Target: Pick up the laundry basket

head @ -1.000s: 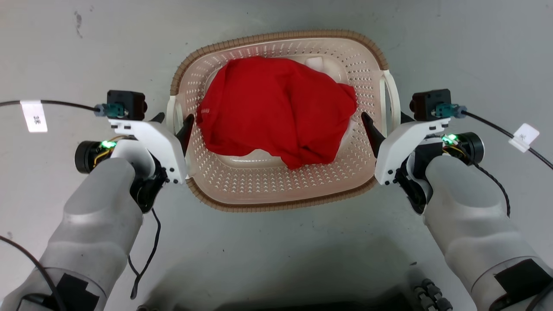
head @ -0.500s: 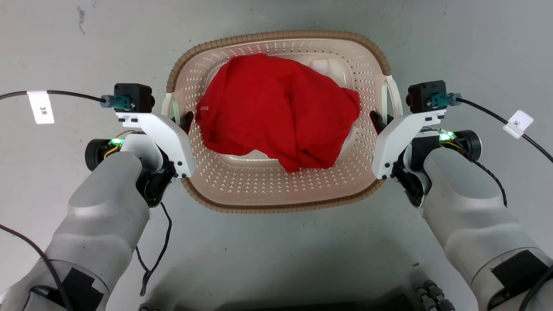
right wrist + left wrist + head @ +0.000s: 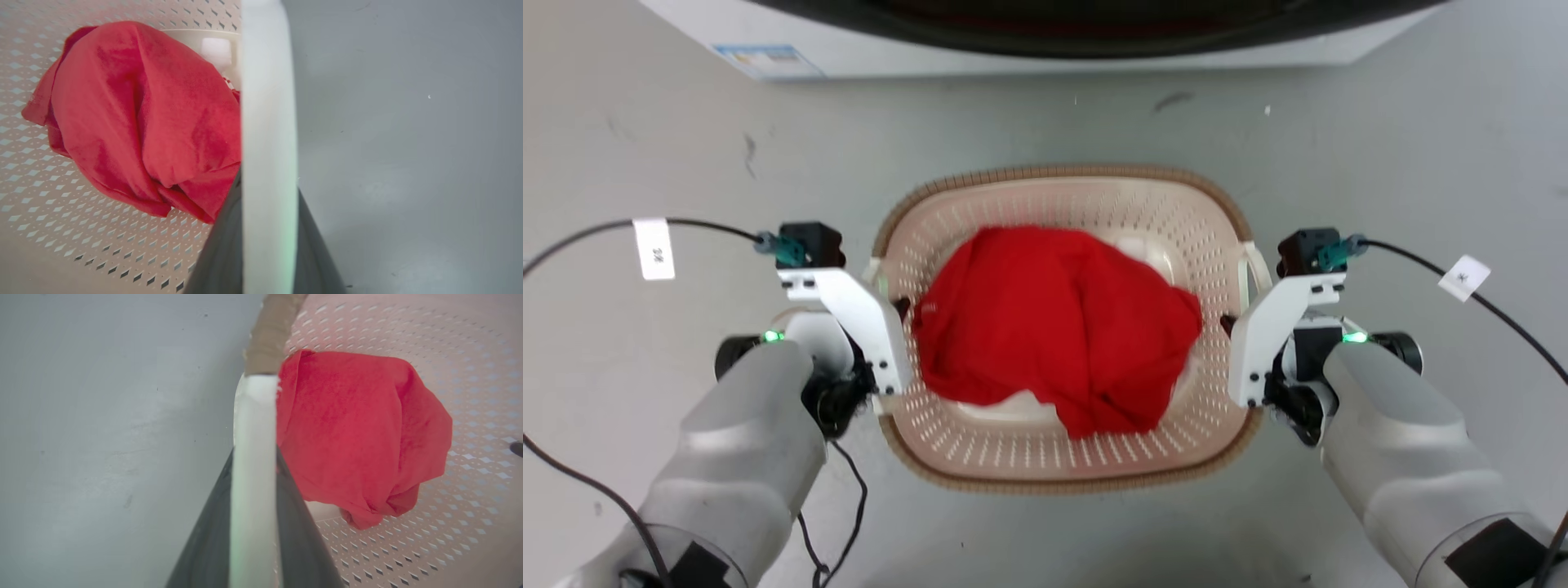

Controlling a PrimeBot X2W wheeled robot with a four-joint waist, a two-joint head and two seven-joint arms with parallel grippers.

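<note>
Raising both arms evenly, by judgement, keeps the laundry basket (image 3: 1062, 173) level and the red garment (image 3: 1058, 335) inside.

Head view: basket sits between left gripper (image 3: 900, 307) and right gripper (image 3: 1227, 323), before the washing machine (image 3: 1045, 49); floor clearance unclear.

Left wrist view: jaws pinch the left handle (image 3: 253, 416).

Right wrist view: jaws pinch the right handle (image 3: 267, 102).

A second ago both jaws stood spread astride the handles; the head camera has since tilted up.

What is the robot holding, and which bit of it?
The laundry basket: the left gripper clamps its left white handle, the right gripper its right white handle.
</note>
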